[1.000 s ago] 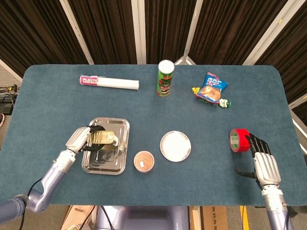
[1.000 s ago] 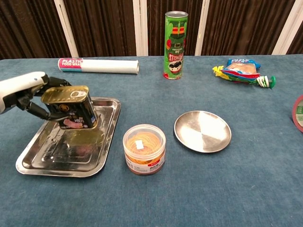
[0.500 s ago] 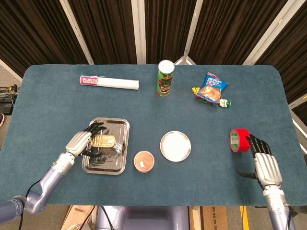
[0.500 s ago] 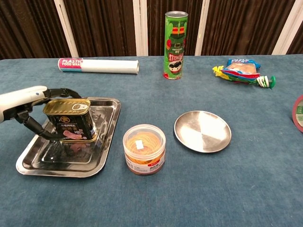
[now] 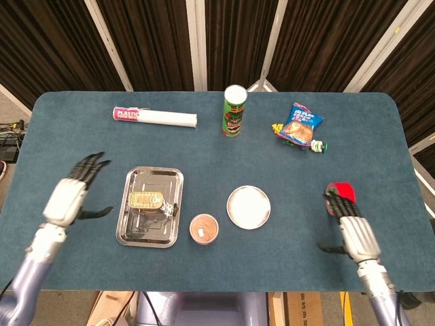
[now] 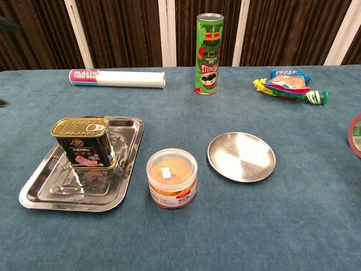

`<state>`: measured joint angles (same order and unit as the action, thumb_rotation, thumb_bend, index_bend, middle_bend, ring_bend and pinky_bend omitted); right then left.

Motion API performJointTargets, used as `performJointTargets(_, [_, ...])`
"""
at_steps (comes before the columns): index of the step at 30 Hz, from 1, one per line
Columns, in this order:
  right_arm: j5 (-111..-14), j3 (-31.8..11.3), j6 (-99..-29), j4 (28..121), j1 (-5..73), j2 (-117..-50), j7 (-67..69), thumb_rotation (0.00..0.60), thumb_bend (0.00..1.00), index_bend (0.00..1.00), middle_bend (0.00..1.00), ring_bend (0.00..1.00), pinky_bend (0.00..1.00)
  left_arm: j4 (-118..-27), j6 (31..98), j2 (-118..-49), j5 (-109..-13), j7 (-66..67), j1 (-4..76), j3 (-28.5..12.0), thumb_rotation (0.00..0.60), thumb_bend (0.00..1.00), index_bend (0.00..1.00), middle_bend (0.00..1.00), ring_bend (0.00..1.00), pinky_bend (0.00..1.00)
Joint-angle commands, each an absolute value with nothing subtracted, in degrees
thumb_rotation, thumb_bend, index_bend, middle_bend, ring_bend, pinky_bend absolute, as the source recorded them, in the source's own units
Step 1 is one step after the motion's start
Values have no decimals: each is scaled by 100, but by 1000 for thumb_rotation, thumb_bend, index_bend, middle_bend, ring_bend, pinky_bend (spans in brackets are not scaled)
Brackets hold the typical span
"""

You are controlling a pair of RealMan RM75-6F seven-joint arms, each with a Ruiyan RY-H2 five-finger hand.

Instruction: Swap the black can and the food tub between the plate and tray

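The black can (image 5: 147, 200) (image 6: 84, 143) with a gold lid stands upright in the steel tray (image 5: 168, 227) (image 6: 121, 180). A clear food tub (image 5: 204, 227) (image 6: 172, 177) sits on the cloth between the tray and the round plate (image 5: 249, 207) (image 6: 241, 156), which holds nothing. My left hand (image 5: 70, 196) hovers left of the tray, fingers spread, holding nothing. My right hand (image 5: 350, 227) is at the right front, fingers apart, just in front of the red tape roll. The chest view shows only my left fingertips, at its left edge.
A green chip tube (image 5: 234, 111) (image 6: 209, 46) stands at the back middle, a plastic wrap roll (image 5: 155, 117) (image 6: 117, 78) lies back left, a snack bag (image 5: 299, 125) (image 6: 287, 82) back right. A red tape roll (image 5: 340, 191) (image 6: 356, 134) sits behind my right hand.
My left hand let go of the black can, now standing in the tray, and drew away to the left with fingers spread. My right hand shifted slightly left.
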<state>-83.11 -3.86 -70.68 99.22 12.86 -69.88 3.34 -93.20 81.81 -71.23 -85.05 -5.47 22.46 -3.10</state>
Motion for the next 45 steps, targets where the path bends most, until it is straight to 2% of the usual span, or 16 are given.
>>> performJointTargets(1, [-8726,-346,-6540,10389,1763,-7009,126,600,0,0,0,0,0,-10018,9221,-6605,-8309,857,1231,4,600,130,121,0,0,68])
performJointTargets(7, [-8480,-533,-5473,11309,2550,-7210,-673,600,0,0,0,0,0,-9798,9541,-6783,-8153,900,838,15,600,131,121,0,0,49])
performJointTargets(10, [-7929,-706,-4965,11555,2956,-7508,-1095,600,0,0,0,0,0,-9710,9547,-6810,-8175,860,808,-41,600,133,121,0,0,49])
performJointTargets(14, [-7158,-883,-4643,11555,3416,-7953,-1675,600,0,0,0,0,0,-9686,9489,-6817,-8143,850,775,-100,600,133,121,0,0,49])
performJointTargets(24, [-5660,-1129,-4749,11050,4254,-8910,-2580,600,0,0,0,0,0,-9652,9419,-6827,-8125,784,694,-238,600,135,127,0,0,49])
performJointTargets(35, [-4916,-1219,-4869,10240,4781,-9438,-2734,600,0,0,0,1,0,-9621,9416,-6871,-8138,695,617,-382,600,140,135,0,0,49])
performJointTargets(41, [-4752,-1162,-4996,9933,4902,-9627,-2730,600,0,5,134,149,0,-9610,9425,-6910,-8131,619,584,-477,600,155,159,0,0,50])
performJointTargets(45, [-4781,-1072,-5028,9802,4934,-9719,-2704,600,0,75,194,213,0,-9550,9511,-6992,-8157,571,554,-552,600,159,165,0,0,50])
